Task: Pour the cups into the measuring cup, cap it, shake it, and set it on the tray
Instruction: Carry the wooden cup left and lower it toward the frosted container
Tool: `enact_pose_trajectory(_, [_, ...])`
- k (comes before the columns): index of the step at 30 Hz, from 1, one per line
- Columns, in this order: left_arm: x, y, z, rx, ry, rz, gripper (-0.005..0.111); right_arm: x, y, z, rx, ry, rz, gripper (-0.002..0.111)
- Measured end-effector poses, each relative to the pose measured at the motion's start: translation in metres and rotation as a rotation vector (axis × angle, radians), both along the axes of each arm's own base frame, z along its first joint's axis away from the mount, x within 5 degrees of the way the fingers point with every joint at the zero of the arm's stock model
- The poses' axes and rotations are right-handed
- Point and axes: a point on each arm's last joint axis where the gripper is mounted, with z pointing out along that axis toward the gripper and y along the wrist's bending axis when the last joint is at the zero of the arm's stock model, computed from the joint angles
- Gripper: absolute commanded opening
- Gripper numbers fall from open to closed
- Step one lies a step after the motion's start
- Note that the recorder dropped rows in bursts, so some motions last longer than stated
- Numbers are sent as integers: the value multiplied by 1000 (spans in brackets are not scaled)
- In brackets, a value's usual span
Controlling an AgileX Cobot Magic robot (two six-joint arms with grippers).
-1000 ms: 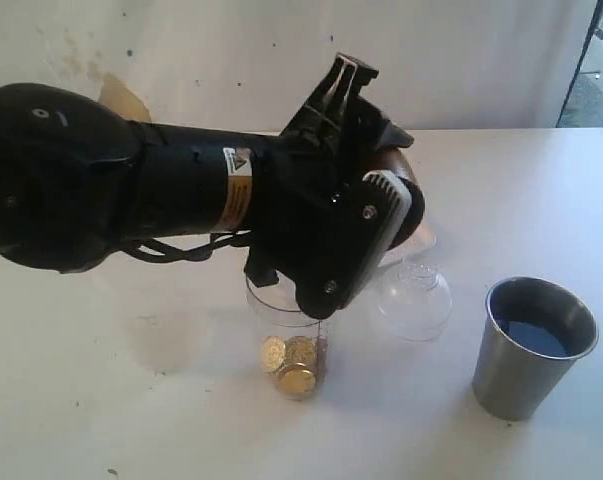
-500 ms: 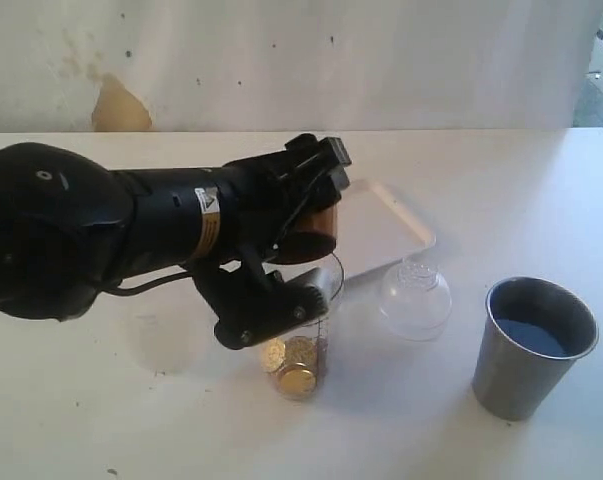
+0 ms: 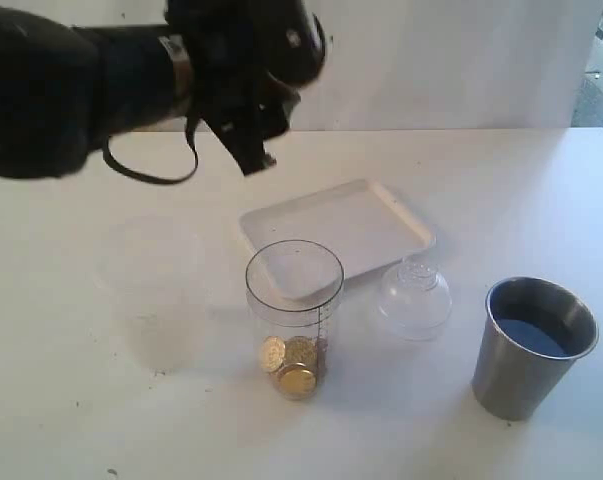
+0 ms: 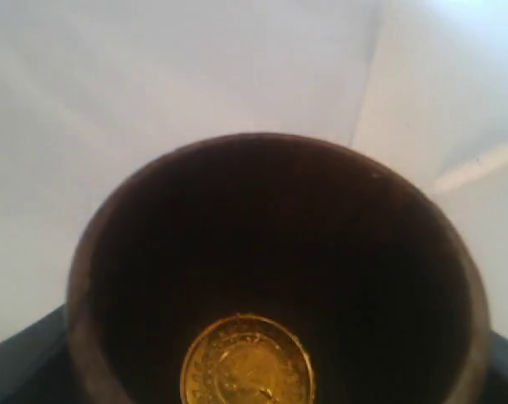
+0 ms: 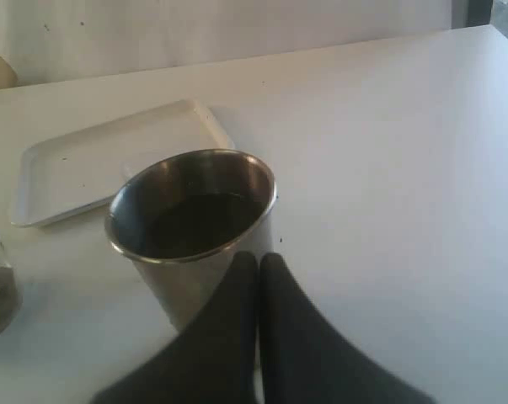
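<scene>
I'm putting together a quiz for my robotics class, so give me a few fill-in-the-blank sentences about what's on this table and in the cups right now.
1. The measuring cup has gold ____ at its bottom.
2. The wooden cup, seen from the left wrist, shows ____ gold coin inside.
3. The steel tumbler stands on the bare ____, not on the white tray.
4. The right fingers next to the tumbler are ____, not open.

Missing words: coins; one; table; shut.

We see the arm (image 3: 71, 85) raised at top left, blurred. The measuring cup (image 3: 294, 300) stands upright, gold coins (image 3: 297, 379) at its bottom, between a frosted cup (image 3: 151, 300) and a clear dome (image 3: 414, 300). The tray (image 3: 366, 225) lies behind it, the tumbler (image 3: 521, 380) at right.
</scene>
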Motion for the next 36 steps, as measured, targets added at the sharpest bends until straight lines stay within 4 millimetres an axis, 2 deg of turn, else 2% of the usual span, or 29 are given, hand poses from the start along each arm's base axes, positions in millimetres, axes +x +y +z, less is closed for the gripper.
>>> enact_pose_trajectory(4, [41,48,8,-370,217,106,0,0,0,0,0,0,0,0])
enact_pose_trajectory(7, [61,87,7,-531,353,118,0,0,0,0,0,0,0,0])
enact_pose_trajectory(14, [89,192,12,-911,449,188,0,0,0,0,0,0,0,0])
enact_pose_trajectory(18, [99,226,5,-1045,462,109,0,0,0,0,0,0,0,0])
enact_pose_trajectory(20, [104,238,-12,-1098,451,91,0,0,0,0,0,0,0,0])
enact_pose_trajectory(21, [106,242,-32,-1117,429,121,0,0,0,0,0,0,0,0])
enact_pose_trajectory(22, [107,244,-40,-1120,408,136,0,0,0,0,0,0,0,0])
enact_pose_trajectory(23, [109,247,-64,-1113,391,169,0,0,0,0,0,0,0,0])
enact_pose_trajectory(24, [109,248,-76,-1112,392,185,0,0,0,0,0,0,0,0])
enact_pose_trajectory(25, [113,251,-98,-1105,390,225,0,0,0,0,0,0,0,0])
enact_pose_trajectory(26, [115,253,-106,-1103,395,242,0,0,0,0,0,0,0,0])
enact_pose_trajectory(28, [126,258,-146,-1101,436,314,0,0,0,0,0,0,0,0])
enact_pose_trajectory(30, [130,258,-176,-1082,470,329,0,0,0,0,0,0,0,0])
enact_pose_trajectory(34, [131,252,-218,-1086,513,273,0,0,0,0,0,0,0,0])
enact_pose_trajectory(36, [133,240,-230,-1039,558,206,0,0,0,0,0,0,0,0])
